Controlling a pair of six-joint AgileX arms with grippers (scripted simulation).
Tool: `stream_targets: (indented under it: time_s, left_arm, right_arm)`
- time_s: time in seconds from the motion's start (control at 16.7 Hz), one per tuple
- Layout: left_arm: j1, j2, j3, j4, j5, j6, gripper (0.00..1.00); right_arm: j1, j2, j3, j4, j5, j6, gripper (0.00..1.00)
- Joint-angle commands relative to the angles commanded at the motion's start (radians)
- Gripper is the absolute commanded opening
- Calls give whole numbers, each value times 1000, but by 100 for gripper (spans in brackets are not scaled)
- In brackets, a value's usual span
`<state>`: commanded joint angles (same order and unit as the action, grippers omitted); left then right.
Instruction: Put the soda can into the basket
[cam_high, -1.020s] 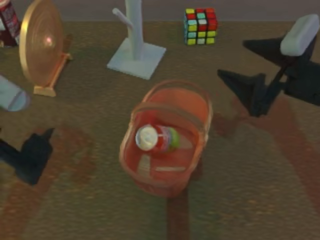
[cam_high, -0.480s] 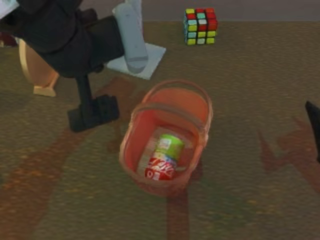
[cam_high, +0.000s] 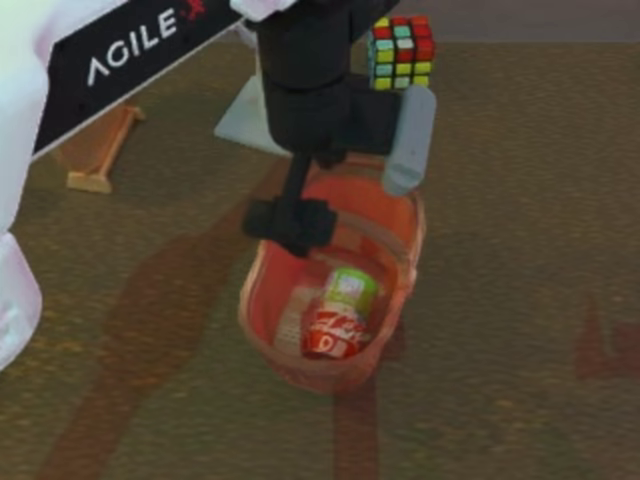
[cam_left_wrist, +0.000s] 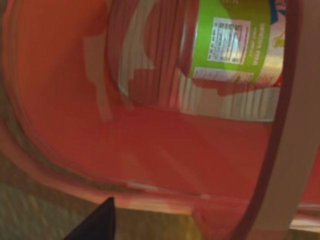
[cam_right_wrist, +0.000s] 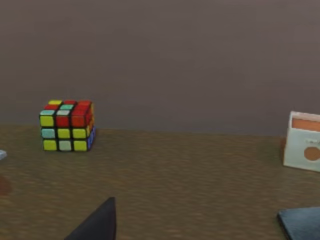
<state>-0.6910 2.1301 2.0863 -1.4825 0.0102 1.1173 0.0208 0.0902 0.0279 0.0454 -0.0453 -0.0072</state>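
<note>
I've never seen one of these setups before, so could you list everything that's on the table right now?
soda can: one, red and green, lying on its side in the basket.
basket: one, orange-red with a brown handle, table centre.
puzzle cube: one, multicoloured, far side, right of centre.
white stand: one, far side, mostly behind the arm.
wooden stand: one, far left, partly hidden.
small box: one, white and orange, in the right wrist view only.
left gripper: black, over the basket's far rim.
right arm: out of the top view.

table (cam_high: 520, 330) | on it: basket (cam_high: 405, 215), puzzle cube (cam_high: 401, 52), white stand base (cam_high: 240, 122)
</note>
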Motion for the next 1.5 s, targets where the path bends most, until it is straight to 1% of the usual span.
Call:
stream_targets:
  time_s: [0.12, 0.24, 0.54, 0.84, 1.08, 1.5]
  left_arm:
    - [-17, 61, 61, -32, -5, 35, 100]
    - [-23, 85, 85, -44, -7, 48, 100]
    - [-20, 85, 82, -39, -7, 50, 100]
    - [-22, 69, -19, 44, -8, 49, 100]
    - [-22, 69, -21, 46, -8, 49, 100]
    - [-22, 69, -21, 46, -8, 49, 47]
  right_arm:
    - [-8, -66, -20, -33, 33, 5, 100]
    - [-11, -90, -28, -45, 45, 7, 100]
    - [-11, -90, -28, -45, 45, 7, 100]
    - [-11, -90, -28, -45, 45, 7, 100]
    - [-11, -90, -28, -45, 45, 7, 100]
    - [-11, -90, -28, -45, 45, 7, 100]
